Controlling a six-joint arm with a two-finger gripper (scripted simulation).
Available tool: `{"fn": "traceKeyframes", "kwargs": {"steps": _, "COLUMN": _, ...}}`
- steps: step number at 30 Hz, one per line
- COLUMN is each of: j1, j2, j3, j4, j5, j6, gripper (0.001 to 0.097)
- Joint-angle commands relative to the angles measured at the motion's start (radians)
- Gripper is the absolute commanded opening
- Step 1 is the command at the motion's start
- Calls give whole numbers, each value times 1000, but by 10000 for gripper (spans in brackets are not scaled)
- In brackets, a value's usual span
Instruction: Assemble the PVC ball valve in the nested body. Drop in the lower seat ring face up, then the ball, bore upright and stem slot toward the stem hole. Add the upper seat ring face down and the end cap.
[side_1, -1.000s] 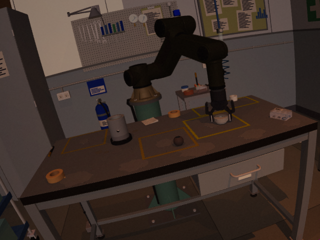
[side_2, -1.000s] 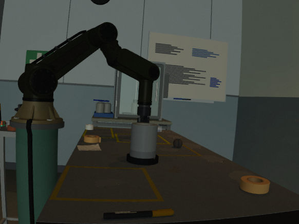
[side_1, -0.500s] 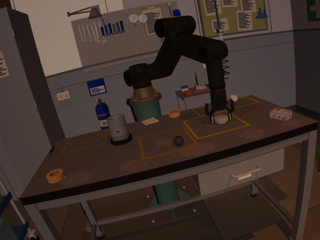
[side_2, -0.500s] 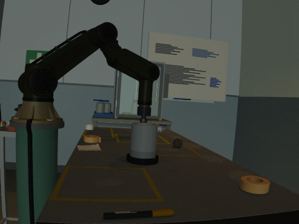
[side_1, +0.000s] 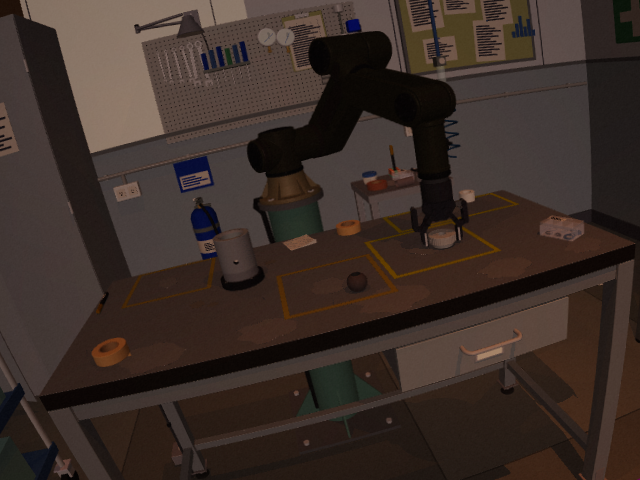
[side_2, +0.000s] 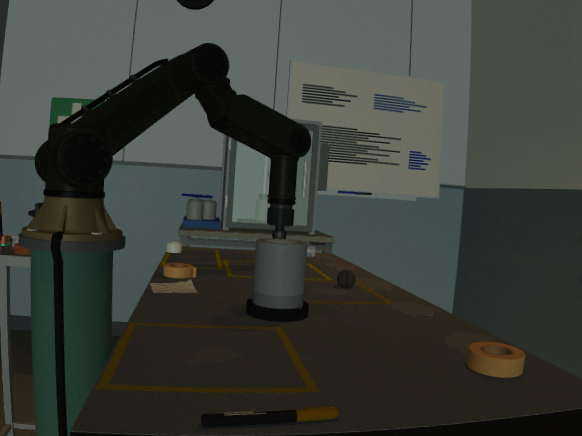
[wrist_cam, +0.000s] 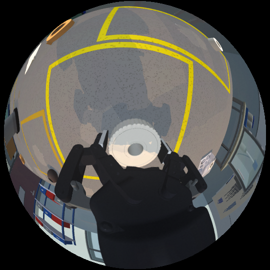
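Inside the yellow-taped square on the right half of the bench, a white ribbed end cap (side_1: 442, 237) (wrist_cam: 136, 148) with a centre hole lies flat on the top. The dark ball (side_1: 356, 281) (side_2: 345, 278) rests in the middle taped square. The grey valve body (side_1: 237, 256) (side_2: 279, 274) stands upright on a black base further left, its stem hole facing the front edge. A small white ring (side_1: 467, 195) (wrist_cam: 217, 44) lies in the far taped square. My gripper (side_1: 440, 235) (wrist_cam: 134, 144) hangs straight down around the end cap; it is open and holds nothing. The valve body hides it from the second side camera.
Behind the bench stand a pegboard with tools, a small side table and a blue extinguisher (side_1: 205, 227). Tape rolls (side_1: 110, 352) (side_1: 348, 227) lie at the front-left corner and near the arm's pedestal. A paper note (side_1: 300, 242), a small box (side_1: 561, 228) and a marker (side_2: 270, 416) also lie on the top.
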Motion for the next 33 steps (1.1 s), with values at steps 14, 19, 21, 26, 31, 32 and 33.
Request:
{"fn": "traceKeyframes", "kwargs": {"steps": 14, "j1": 0, "j2": -1, "j3": -1, "j4": 0, "j5": 0, "j6": -1, "gripper": 720}}
{"fn": "traceKeyframes", "kwargs": {"steps": 19, "j1": 0, "j2": -1, "j3": -1, "j4": 0, "j5": 0, "j6": -1, "gripper": 720}}
{"fn": "traceKeyframes", "kwargs": {"steps": 21, "j1": 0, "j2": -1, "j3": -1, "j4": 0, "j5": 0, "j6": -1, "gripper": 755}}
{"fn": "traceKeyframes", "kwargs": {"steps": 26, "j1": 0, "j2": -1, "j3": -1, "j4": 0, "j5": 0, "j6": -1, "gripper": 855}}
{"fn": "traceKeyframes", "kwargs": {"steps": 31, "j1": 0, "j2": -1, "j3": -1, "j4": 0, "j5": 0, "j6": -1, "gripper": 900}}
{"fn": "traceKeyframes", "kwargs": {"steps": 32, "j1": 0, "j2": -1, "j3": -1, "j4": 0, "j5": 0, "j6": -1, "gripper": 900}}
{"fn": "traceKeyframes", "kwargs": {"steps": 33, "j1": 0, "j2": -1, "j3": -1, "j4": 0, "j5": 0, "j6": -1, "gripper": 900}}
